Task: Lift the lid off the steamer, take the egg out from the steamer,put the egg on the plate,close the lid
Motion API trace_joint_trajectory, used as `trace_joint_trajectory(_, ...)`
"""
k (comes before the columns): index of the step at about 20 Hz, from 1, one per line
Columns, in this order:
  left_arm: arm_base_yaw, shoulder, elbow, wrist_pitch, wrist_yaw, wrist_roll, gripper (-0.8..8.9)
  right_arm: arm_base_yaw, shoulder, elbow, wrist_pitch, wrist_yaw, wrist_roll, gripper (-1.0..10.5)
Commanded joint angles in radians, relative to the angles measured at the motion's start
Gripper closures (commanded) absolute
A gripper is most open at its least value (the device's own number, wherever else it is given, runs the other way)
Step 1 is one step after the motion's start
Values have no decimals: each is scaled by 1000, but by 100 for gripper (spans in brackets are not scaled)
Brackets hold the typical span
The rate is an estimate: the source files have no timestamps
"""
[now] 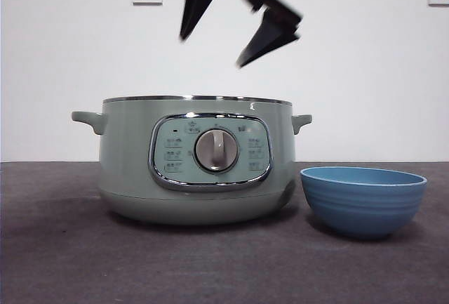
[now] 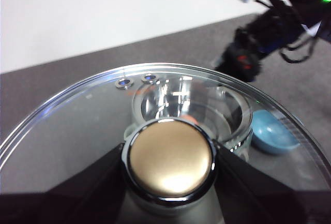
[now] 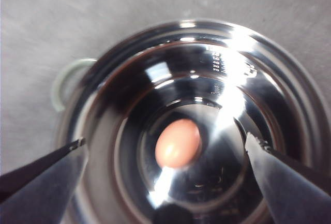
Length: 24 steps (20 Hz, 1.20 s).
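While spread wide above the open steamer [image 1: 193, 160], right gripper [image 3: 165, 154] framing the egg [image 3: 178, 143] on its steel floor. Left gripper [image 2: 170, 154] pinching the knob, lid [image 2: 93, 125] held off. Lid-lifting done; egg transfer to plate [image 1: 363, 200] and closing left.

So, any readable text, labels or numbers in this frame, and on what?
None can be read.
Control panel of the steamer: small icons and marks around the dial, too blurred.
Steamer's inner wall: embossed scale marks, too small and blurred.
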<state>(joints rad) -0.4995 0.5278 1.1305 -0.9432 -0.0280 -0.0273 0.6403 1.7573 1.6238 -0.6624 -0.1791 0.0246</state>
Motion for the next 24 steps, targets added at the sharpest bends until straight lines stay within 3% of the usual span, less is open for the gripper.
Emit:
trace_joint_trajectory(1,2,-11,6,37,0,-5,822,18,94,45,-2,8,-15,352)
trace_joint_trajectory(3,2,-11,7,28,0,-2,822,32,156,65,4,53,-19,352)
trace_joint_trajectory(17,2,-11,8,29,3,6,822,43,351,66,55,60,13,364)
trace_joint_trajectory(19,2,-11,7,29,3,6,822,43,355,66,55,58,26,474)
trace_joint_trajectory(21,2,-11,7,29,3,6,822,43,361,66,48,59,40,481)
trace_joint_trajectory(23,2,-11,7,28,3,8,822,43,370,66,45,55,55,610)
trace_joint_trajectory(24,2,-11,7,29,3,10,822,43,371,66,45,55,57,610)
